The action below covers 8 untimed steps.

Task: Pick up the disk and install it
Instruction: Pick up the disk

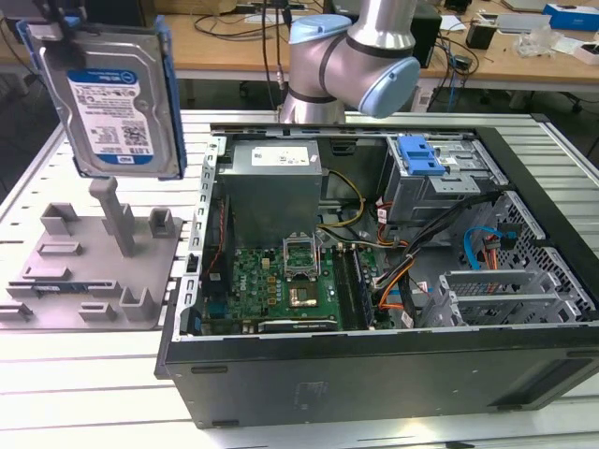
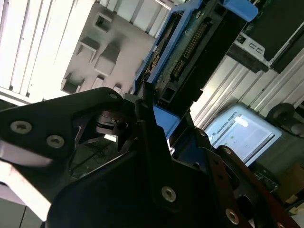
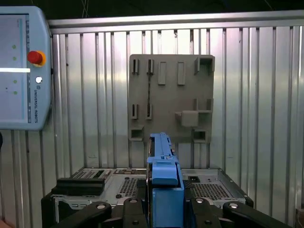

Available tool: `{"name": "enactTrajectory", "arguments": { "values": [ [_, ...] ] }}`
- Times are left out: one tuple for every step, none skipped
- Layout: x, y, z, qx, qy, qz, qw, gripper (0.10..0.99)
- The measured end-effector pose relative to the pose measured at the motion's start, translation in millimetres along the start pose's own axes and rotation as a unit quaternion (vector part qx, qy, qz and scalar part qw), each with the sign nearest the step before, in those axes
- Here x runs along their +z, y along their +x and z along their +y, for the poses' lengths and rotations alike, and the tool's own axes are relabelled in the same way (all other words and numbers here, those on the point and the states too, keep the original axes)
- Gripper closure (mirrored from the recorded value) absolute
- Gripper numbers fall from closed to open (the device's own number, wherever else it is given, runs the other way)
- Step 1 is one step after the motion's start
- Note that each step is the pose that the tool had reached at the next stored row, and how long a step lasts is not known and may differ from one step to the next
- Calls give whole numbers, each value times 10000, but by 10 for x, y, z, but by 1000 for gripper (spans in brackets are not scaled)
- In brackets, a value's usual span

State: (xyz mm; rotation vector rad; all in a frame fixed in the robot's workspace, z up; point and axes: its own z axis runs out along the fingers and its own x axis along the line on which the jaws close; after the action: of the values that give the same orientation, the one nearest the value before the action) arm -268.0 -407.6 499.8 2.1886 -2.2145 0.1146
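The disk (image 1: 112, 98), a silver hard drive with a white-and-blue label in a blue carrier bracket, hangs upright in the air at the exterior view's upper left. It is well above the grey fixture tray (image 1: 56, 281). My gripper (image 1: 61, 17) is shut on the disk's upper edge. In the first wrist view the black fingers (image 3: 135, 211) clamp the blue bracket of the disk (image 3: 164, 161) edge-on, with the tray (image 3: 171, 95) beyond it. In the second wrist view the disk (image 2: 190, 42) shows its circuit-board side and sticks out from the gripper (image 2: 154, 121).
An open computer case (image 1: 374, 346) lies on the slatted table to the exterior view's right of the tray. Inside it are a motherboard (image 1: 281, 285), a power supply (image 1: 271, 182) and a grey drive bay with a blue latch (image 1: 418, 154). A teach pendant (image 3: 19, 71) lies on the table.
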Motion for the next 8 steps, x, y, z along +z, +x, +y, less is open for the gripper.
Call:
{"name": "enactTrajectory", "arguments": {
  "values": [
    [3,21,-36,0,0,0,10000,718],
    [6,46,-77,-2,0,0,10000,718],
    [10,79,-135,0,0,0,10000,718],
    [13,104,-176,-1,0,0,10000,718],
    [15,127,-215,-2,-1,1,10000,718],
    [21,164,-279,0,0,0,10000,718],
    [24,187,-318,-1,0,0,10000,718],
    [29,215,-364,-1,1,-1,10000,718]
  ]
}}
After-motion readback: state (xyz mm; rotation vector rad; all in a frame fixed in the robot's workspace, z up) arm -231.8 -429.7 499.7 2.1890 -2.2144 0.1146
